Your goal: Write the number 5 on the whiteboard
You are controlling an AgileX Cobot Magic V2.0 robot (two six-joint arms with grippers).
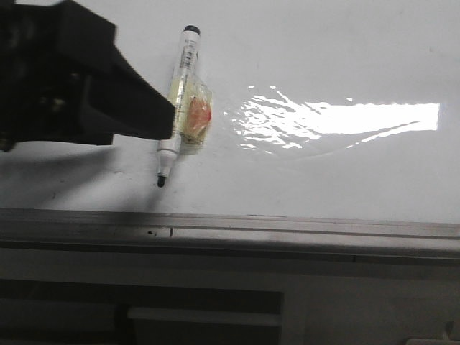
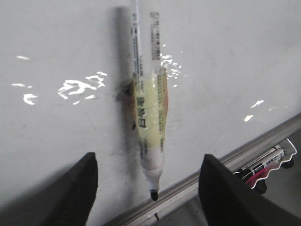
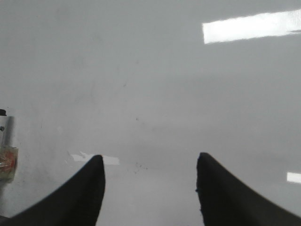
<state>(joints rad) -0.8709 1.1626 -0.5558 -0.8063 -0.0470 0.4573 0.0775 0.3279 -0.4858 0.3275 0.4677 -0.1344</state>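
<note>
Front view showed the left gripper (image 1: 162, 118) low over the whiteboard (image 1: 323, 57), near its rail edge, jaws wide apart, straddling but not gripping a marker (image 1: 176, 108). The right gripper (image 3: 149, 183) hovered open, empty.

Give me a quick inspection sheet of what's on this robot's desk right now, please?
Surface: whiteboard, glossy white, bright glare, faint smudges, grey edge rail along the near side.
Job's things: marker lying on the board, uncapped tip toward the rail, yellowish tape wrapped round its middle; no number 5 seen yet.
Clutter: spare pens in a holder beyond the rail.
Grippers: left tool open, fingers either side of the marker, not gripping it; right tool open over bare board, holding nothing.
Cables: nothing seen.
Surroundings: dark ledge or shelf below the rail, unclear.
</note>
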